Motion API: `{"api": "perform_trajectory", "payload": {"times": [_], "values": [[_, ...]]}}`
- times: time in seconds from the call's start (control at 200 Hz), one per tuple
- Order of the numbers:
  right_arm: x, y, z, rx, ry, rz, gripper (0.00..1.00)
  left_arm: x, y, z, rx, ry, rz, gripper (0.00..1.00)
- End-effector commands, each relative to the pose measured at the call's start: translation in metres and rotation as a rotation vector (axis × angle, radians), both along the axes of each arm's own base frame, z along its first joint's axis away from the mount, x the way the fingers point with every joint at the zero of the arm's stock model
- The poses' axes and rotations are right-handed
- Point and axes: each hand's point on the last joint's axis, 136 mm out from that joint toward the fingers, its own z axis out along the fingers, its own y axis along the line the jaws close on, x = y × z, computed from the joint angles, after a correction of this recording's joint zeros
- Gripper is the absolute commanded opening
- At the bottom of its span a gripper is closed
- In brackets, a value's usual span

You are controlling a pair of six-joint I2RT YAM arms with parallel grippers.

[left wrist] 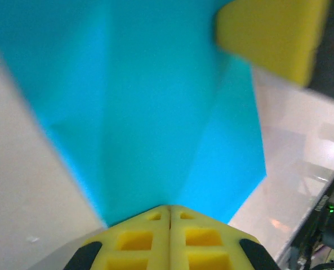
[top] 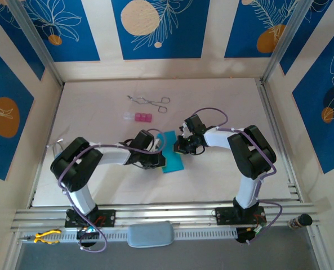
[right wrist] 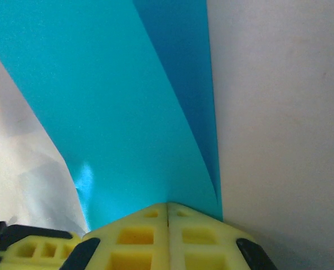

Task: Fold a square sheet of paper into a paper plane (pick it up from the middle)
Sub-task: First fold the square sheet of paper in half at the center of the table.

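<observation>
The square sheet of paper [top: 173, 160] is cyan-blue, partly folded with creases, and lies in the middle of the table between both grippers. My left gripper [top: 160, 149] is at its left edge; in the left wrist view its yellow fingertips [left wrist: 169, 210] are shut, tips against the creased paper [left wrist: 155, 112]. My right gripper [top: 180, 145] is at the paper's top right; its fingertips [right wrist: 168, 206] are shut too, touching the paper [right wrist: 121, 112] where a darker flap [right wrist: 183, 67] stands up. Whether either one pinches the paper I cannot tell.
Metal forceps [top: 150, 102] lie at the back of the table, with a small pink block [top: 142, 117] just in front of them. Yellow pliers [top: 45, 236] and a grey-blue pad [top: 150, 234] rest on the near rail. Aluminium posts frame the table.
</observation>
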Motion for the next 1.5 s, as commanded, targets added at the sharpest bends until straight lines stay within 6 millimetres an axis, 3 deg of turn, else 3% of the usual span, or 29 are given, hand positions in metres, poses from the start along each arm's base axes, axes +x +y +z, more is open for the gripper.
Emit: {"api": "perform_trajectory", "payload": {"times": [0.0, 0.14, 0.35, 0.435, 0.675, 0.995, 1.221, 1.496], "values": [[-0.034, -0.037, -0.047, -0.196, 0.143, -0.042, 0.0, -0.018, 0.015, -0.022, 0.065, 0.038, -0.011, 0.02], [-0.034, -0.038, -0.047, -0.199, 0.146, -0.041, 0.0, -0.024, 0.018, -0.014, 0.038, 0.028, -0.006, 0.03], [-0.036, -0.04, -0.047, -0.204, 0.151, -0.043, 0.0, -0.01, -0.002, 0.033, -0.078, -0.049, -0.009, 0.05], [-0.035, -0.039, -0.046, -0.2, 0.149, -0.043, 0.0, -0.002, -0.008, 0.041, -0.087, -0.061, -0.003, 0.06], [-0.036, -0.04, -0.048, -0.206, 0.153, -0.049, 0.0, -0.001, -0.025, 0.027, -0.117, 0.008, -0.024, 0.06], [-0.038, -0.043, -0.05, -0.216, 0.158, -0.056, 0.0, -0.035, -0.003, -0.008, -0.047, 0.09, -0.031, 0.07], [-0.038, -0.045, -0.049, -0.219, 0.153, -0.058, 0.0, -0.052, 0.01, -0.014, -0.011, 0.107, -0.059, 0.07], [-0.039, -0.046, -0.05, -0.221, 0.155, -0.057, 0.0, -0.06, 0.012, -0.001, -0.026, 0.077, -0.095, 0.07]]}}
